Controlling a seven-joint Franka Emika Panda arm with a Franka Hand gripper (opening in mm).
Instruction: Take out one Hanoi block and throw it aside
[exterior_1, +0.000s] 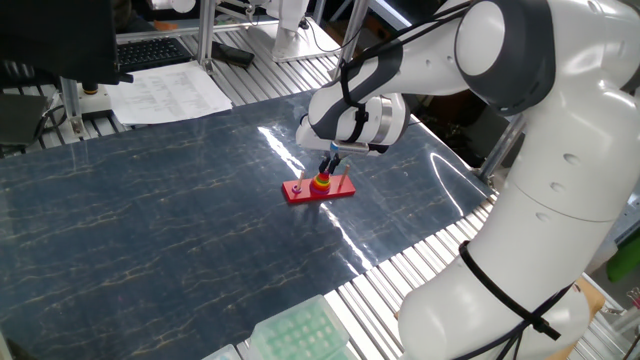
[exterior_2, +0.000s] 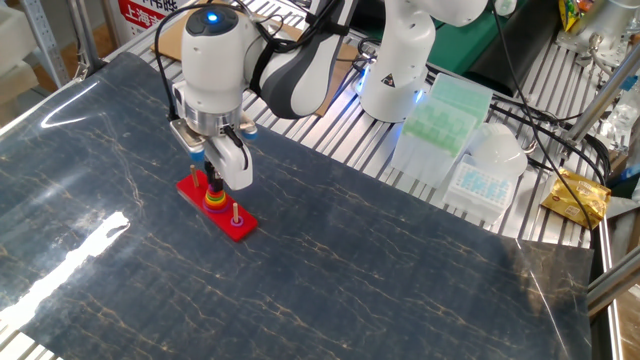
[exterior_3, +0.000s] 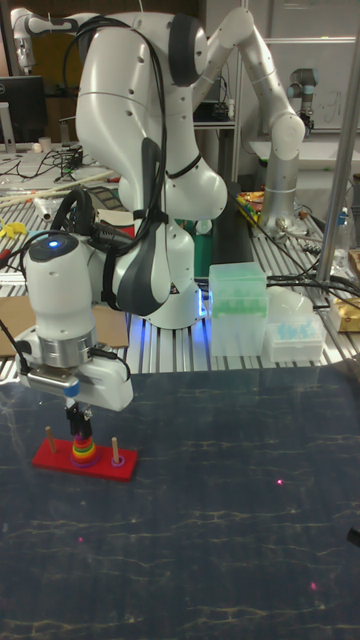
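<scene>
A flat red base with thin pegs lies on the dark table. Its middle peg carries a stack of red, yellow and green rings. My gripper points straight down over that peg, its fingers closed together at the top of the stack. They pinch the Hanoi block, the tiny topmost ring, which is almost wholly hidden between them. One outer peg is bare; the other has a purple ring at its base.
Green tip racks and a white box stand on the slatted bench behind the table. The same green racks sit at the near edge in one fixed view. Papers lie at the far left.
</scene>
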